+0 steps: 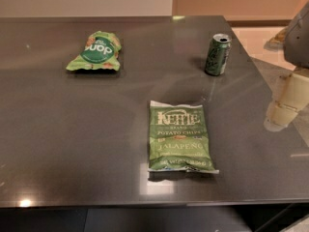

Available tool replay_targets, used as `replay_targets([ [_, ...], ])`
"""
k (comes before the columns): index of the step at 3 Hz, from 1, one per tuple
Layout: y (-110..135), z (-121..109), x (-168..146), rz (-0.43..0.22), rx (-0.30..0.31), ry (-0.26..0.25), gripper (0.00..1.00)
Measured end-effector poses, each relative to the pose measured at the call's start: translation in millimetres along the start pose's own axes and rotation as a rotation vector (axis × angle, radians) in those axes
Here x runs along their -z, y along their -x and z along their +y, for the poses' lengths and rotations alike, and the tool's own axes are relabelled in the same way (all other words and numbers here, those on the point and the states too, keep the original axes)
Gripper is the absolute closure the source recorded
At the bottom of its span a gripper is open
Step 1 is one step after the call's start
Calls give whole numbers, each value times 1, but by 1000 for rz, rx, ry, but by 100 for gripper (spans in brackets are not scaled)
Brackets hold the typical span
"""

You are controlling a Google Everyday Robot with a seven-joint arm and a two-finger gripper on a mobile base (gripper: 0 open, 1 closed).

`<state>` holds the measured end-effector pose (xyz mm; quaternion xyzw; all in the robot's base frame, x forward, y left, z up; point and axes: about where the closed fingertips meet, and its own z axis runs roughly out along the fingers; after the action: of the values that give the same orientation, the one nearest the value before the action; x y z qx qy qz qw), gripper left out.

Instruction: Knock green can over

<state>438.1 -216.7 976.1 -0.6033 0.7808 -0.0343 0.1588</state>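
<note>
The green can point(217, 54) stands upright on the dark table point(72, 129), toward the far right corner. It is dark green with a silver top rim. My gripper point(285, 105) is at the right edge of the view, cream-coloured, hanging below the grey arm point(298, 33). It sits to the right of the can and nearer to the camera, with a clear gap between them, and it holds nothing that I can see.
A flat green Kettle chip bag point(179, 137) lies in the middle front of the table. A second, crumpled green snack bag point(95, 51) lies at the far left. The table's right edge runs just past the can, with pale floor point(251, 37) beyond.
</note>
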Motion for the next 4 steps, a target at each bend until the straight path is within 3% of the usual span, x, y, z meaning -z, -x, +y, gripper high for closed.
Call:
replay_targets([
  [2,3,-5,-1,-19,-13,9,0],
  [3,11,-31,-13,-65,-55,24,0],
  [4,22,-77,-30,-121,-96,15,0],
])
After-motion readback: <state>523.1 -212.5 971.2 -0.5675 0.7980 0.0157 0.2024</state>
